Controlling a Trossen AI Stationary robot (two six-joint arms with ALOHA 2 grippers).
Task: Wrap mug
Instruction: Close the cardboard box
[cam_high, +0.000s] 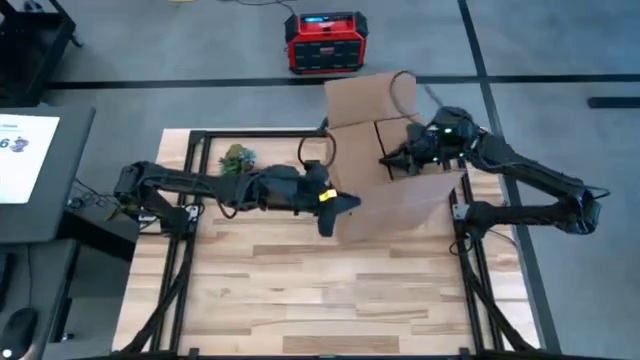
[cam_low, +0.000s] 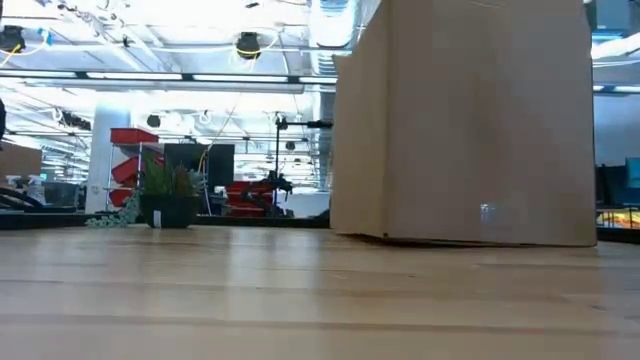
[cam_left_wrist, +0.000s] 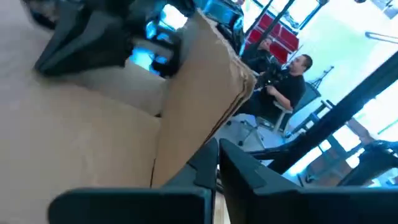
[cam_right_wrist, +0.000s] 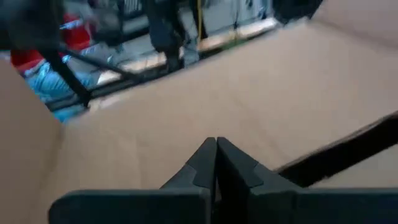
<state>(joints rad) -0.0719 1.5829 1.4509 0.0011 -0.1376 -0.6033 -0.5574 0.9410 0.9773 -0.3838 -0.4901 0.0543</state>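
Note:
A tall brown cardboard box (cam_high: 400, 190) stands on the wooden table, right of centre, with its top flaps (cam_high: 362, 98) opened out; it fills the right of the low view (cam_low: 470, 120). The mug is out of view. My left gripper (cam_high: 335, 207) is at the box's left wall near its front corner, fingers shut (cam_left_wrist: 217, 163). My right gripper (cam_high: 388, 160) reaches over the box's open top from the right, fingers shut (cam_right_wrist: 216, 152), with a cardboard panel (cam_right_wrist: 186, 118) just beyond them. My left gripper lies level beside the box's left wall edge (cam_left_wrist: 186, 149), coming from the table's left; whether a finger touches the cardboard, I cannot tell. My right gripper's shut fingertips point at the cardboard panel (cam_right_wrist: 205, 127) inside the box top; touching or just short of it cannot be told.
A small potted plant (cam_high: 237, 158) stands at the table's far left part and shows in the low view (cam_low: 168, 200). A red device (cam_high: 325, 42) sits on the floor beyond the table. A person (cam_left_wrist: 292, 81) sits in the room behind. The near half of the table (cam_high: 320, 290) is bare wood.

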